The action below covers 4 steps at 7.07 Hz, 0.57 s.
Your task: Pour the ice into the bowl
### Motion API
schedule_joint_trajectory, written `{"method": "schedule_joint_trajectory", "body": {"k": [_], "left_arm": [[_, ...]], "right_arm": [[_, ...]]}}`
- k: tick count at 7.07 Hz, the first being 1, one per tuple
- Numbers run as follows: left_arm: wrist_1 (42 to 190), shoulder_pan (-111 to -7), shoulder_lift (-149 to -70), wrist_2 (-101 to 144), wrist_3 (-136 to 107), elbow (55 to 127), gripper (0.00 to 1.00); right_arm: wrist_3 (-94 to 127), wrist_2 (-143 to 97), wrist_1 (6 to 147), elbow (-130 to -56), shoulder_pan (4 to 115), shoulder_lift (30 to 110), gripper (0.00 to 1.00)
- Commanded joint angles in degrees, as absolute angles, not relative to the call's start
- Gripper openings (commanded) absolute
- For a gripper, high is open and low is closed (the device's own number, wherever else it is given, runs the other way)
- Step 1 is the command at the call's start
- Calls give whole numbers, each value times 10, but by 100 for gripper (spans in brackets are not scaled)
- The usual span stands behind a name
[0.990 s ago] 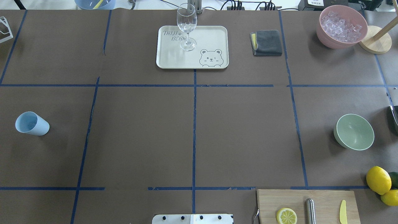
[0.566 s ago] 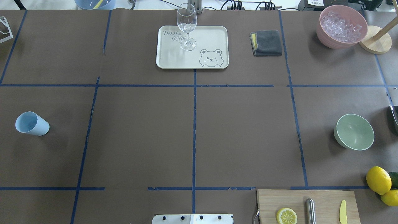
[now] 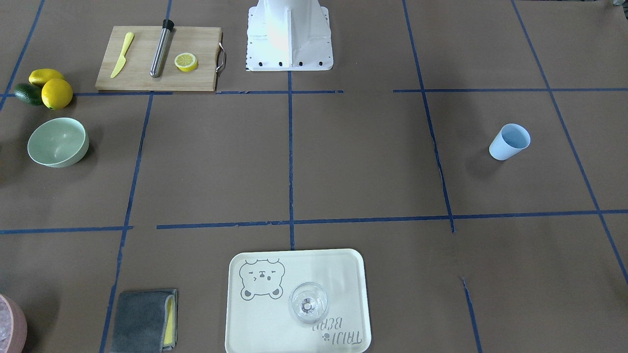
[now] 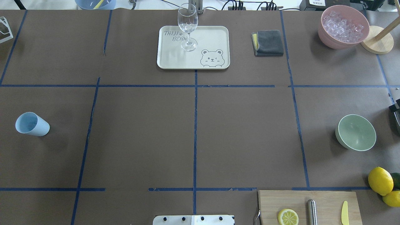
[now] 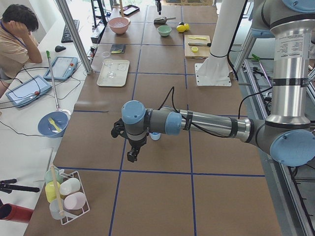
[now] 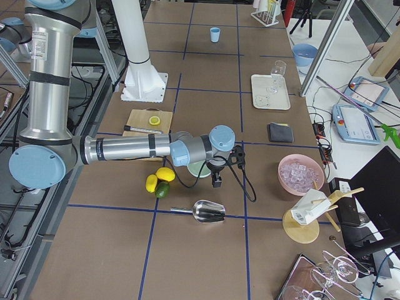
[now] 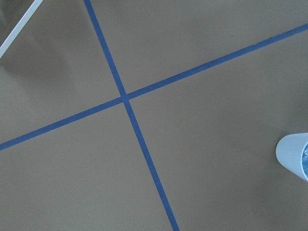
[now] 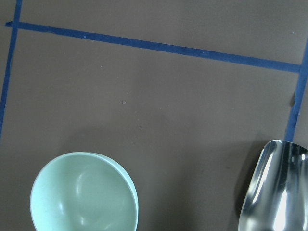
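The mint-green bowl stands empty at the table's right side, also in the right wrist view. A light blue cup stands at the far left. At the right edge of the left wrist view, something glassy like ice shows in its mouth. My left gripper hovers above the table near the cup; I cannot tell whether it is open or shut. My right gripper hangs just beside the bowl, with only a dark edge in the overhead view; its state is unclear.
A pink container of whitish cubes stands back right. A metal scoop lies right of the bowl. A tray with a wine glass, a grey cloth, lemons and a cutting board are also there.
The dark part of my right gripper at the overhead view's right edge has shifted slightly. Nothing else has moved.
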<state>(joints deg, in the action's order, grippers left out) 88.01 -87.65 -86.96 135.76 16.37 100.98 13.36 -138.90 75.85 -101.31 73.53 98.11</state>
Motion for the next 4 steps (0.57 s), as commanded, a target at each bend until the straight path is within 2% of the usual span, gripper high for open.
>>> {"method": "schedule_joint_trajectory", "body": {"k": [1,2,4], "left_arm": [[882,-876,-869,1358,164,1010,100],[882,-876,-869,1357,164,1011,100],[892,-877,-869,1358,164,1011,100]], "right_arm": [[309,-1320,589,-992,639,1004,100],[396,-1314,539,-984,615,1004,100],[403,-1314,535,-978,582,1013,100]]}}
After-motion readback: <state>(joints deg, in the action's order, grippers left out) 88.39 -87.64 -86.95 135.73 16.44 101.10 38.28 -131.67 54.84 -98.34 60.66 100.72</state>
